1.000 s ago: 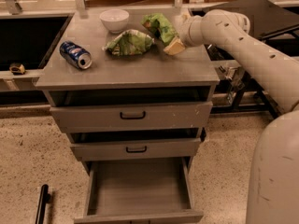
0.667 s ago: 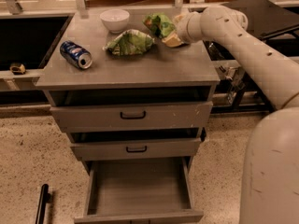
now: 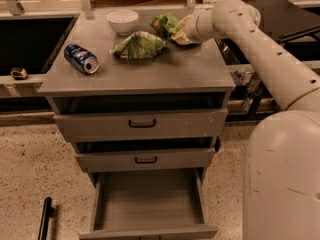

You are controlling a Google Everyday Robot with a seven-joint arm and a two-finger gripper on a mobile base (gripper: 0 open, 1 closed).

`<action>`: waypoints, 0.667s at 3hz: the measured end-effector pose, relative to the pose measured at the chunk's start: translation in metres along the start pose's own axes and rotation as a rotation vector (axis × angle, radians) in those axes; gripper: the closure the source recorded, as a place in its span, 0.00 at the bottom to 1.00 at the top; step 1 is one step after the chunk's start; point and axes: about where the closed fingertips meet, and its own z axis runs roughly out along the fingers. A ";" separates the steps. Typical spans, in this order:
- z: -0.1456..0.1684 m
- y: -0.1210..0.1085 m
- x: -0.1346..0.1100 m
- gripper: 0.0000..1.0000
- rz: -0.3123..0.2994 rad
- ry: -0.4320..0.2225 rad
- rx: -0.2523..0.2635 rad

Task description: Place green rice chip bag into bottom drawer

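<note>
The green rice chip bag (image 3: 164, 23) is bright green and lies at the back of the grey cabinet's top, right of centre. My gripper (image 3: 181, 33) comes in from the right at the end of the white arm and sits against the bag's right side. The bottom drawer (image 3: 148, 200) is pulled out below, its flat grey floor bare.
A paler green-and-white bag (image 3: 139, 45) lies in the middle of the cabinet top (image 3: 165, 71). A white bowl (image 3: 123, 20) stands at the back left and a blue can (image 3: 81, 58) lies on its side at the left. The two upper drawers (image 3: 142, 124) have black handles. My white body (image 3: 282, 179) fills the right.
My gripper has moved a little left and toward the back, closing in on the bright green bag. The other objects have not moved.
</note>
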 end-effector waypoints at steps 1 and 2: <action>-0.019 -0.013 -0.029 1.00 -0.020 -0.096 0.017; -0.060 -0.028 -0.085 1.00 -0.107 -0.216 0.042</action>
